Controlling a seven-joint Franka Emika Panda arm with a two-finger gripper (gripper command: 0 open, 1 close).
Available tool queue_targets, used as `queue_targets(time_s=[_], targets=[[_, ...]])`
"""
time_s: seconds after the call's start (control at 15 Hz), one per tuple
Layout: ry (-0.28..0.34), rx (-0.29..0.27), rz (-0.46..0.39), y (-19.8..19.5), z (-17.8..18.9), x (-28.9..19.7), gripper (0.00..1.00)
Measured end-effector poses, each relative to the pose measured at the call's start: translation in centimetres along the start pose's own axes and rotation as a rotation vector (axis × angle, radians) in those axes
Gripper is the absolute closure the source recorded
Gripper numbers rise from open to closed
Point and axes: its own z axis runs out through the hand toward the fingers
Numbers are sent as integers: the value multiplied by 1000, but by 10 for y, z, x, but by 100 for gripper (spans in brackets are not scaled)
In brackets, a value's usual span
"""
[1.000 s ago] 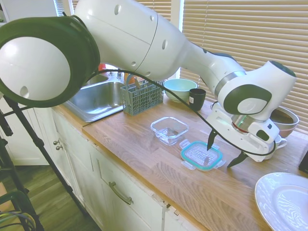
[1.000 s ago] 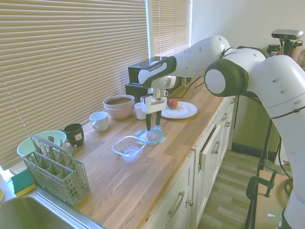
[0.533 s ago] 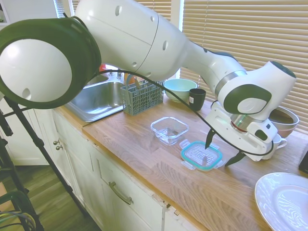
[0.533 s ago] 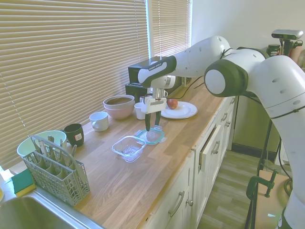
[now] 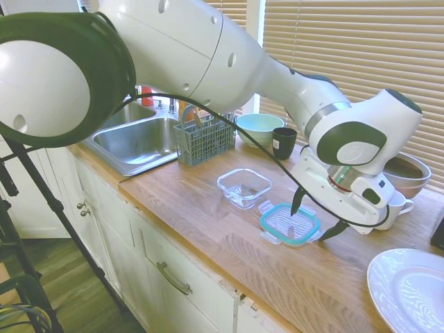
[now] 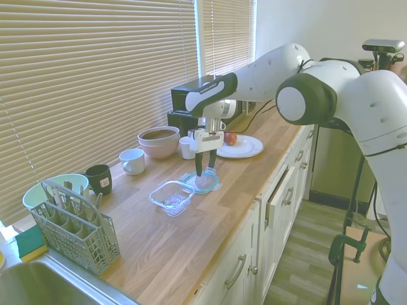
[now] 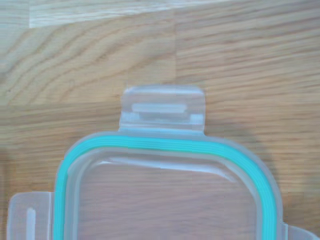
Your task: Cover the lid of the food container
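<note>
the gripper (image 5: 313,216) has dropped lower over the lid (image 5: 290,223) within the last second, fingers spread wide, holding nothing. the lid lies flat on the counter (image 5: 208,222) just beside the open food container (image 5: 243,187). grasp judged imminent.

text: none legible | arm lettering: too small | black cup (image 6: 100,178) label: blurred

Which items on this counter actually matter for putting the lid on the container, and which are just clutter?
Needed: lid, flat on the counter; food container, open beside it; gripper, open above the lid.

Clutter: cutlery basket, green bowl, black cup, brown bowl, white mug, plate with apple.
</note>
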Motion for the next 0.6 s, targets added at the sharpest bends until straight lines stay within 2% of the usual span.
queue_targets(time_s=[0.07,0.6], targets=[[-2,1,2,0,1,-1,100],[-11,14,24,5,2,-2,100]])
